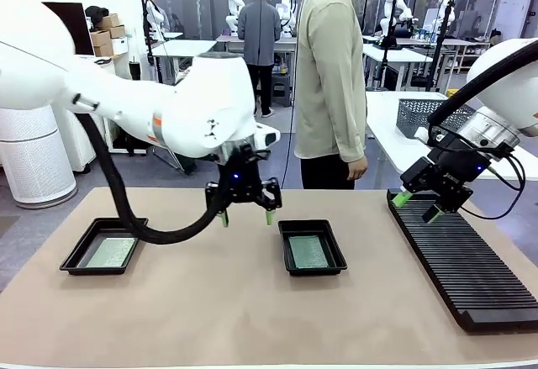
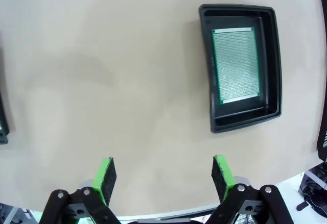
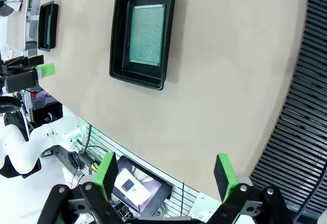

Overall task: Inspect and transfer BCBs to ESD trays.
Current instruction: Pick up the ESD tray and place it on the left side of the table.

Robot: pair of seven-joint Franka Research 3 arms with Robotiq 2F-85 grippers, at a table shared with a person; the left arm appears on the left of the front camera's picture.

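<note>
On the tan paper-covered table before me sit two shallow black plastic ESD trays with raised sloped rims. One tray lies toward my left side and the other tray lies near the middle. Each holds one BCB, a thin flat green rectangular circuit board with a fine pale dotted pattern, lying flat on the tray floor: the left board and the middle board.

My left gripper hangs above the bare table between the two trays, closer to the middle one, fingers pointing down. Its green-padded fingers stand wide apart with nothing between them. From my left wrist I look down on bare table, with the middle tray and its board off to one side, well clear of my fingertips.

My right gripper hovers over the far-left end of the long black ribbed slotted rack at my right side, tilted. Its fingers are also spread wide and hold nothing. From that wrist I see the rack's ribs along one edge, the middle tray with its board across the table, and the far tray beyond it.

A person in a pale shirt stands at the far side of the table, one hand hanging down.
</note>
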